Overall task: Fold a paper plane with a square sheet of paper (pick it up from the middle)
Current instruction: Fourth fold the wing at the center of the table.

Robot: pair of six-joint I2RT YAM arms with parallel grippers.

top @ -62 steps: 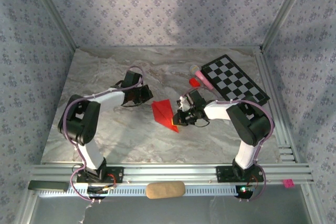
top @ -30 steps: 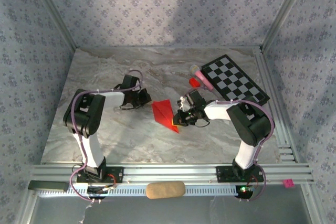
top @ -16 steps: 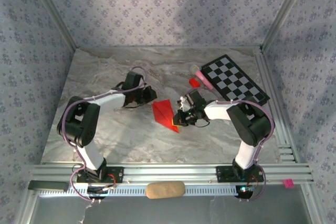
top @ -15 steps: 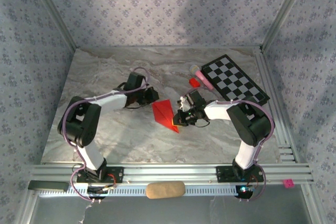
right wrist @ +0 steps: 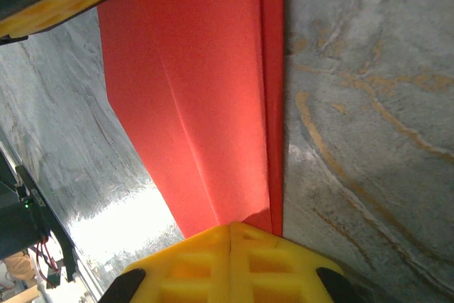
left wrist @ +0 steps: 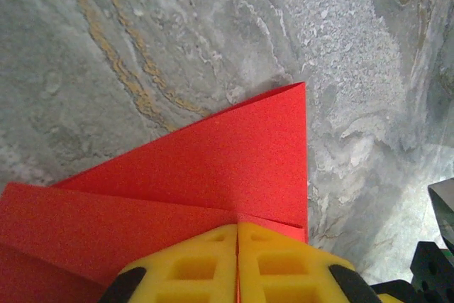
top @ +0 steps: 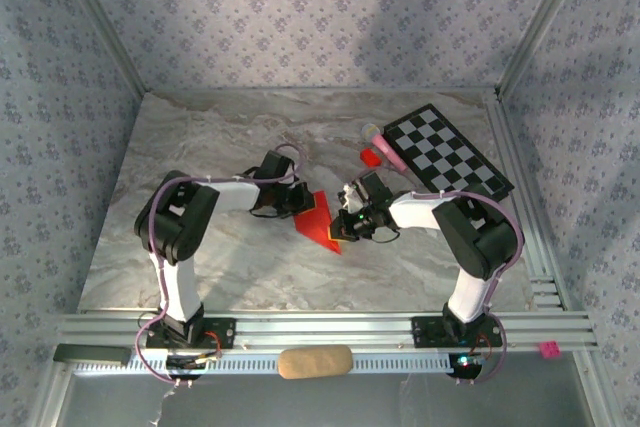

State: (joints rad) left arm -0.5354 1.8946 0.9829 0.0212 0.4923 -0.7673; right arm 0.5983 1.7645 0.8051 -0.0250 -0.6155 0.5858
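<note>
The square sheet of paper (top: 320,217) is bright red and lies on the marble table, folded into a pointed, layered shape with a long crease. My left gripper (top: 303,199) is shut, and its yellow fingertips rest on the paper's upper left part. In the left wrist view the gripper (left wrist: 237,223) sits on a folded flap of the paper (left wrist: 213,154). My right gripper (top: 340,228) is shut too, with its tips down on the lower right end. In the right wrist view that gripper (right wrist: 230,225) touches the paper (right wrist: 206,90) beside the long fold.
A black-and-white checkerboard (top: 447,152) lies at the back right. A small red block (top: 371,157) and a pink object (top: 385,150) sit by its left corner. A tan oblong (top: 315,361) rests on the front rail. Patterned walls enclose the table.
My left gripper has swung right from the bare table and come down onto the paper's upper left part. The right gripper and the paper have stayed put.
</note>
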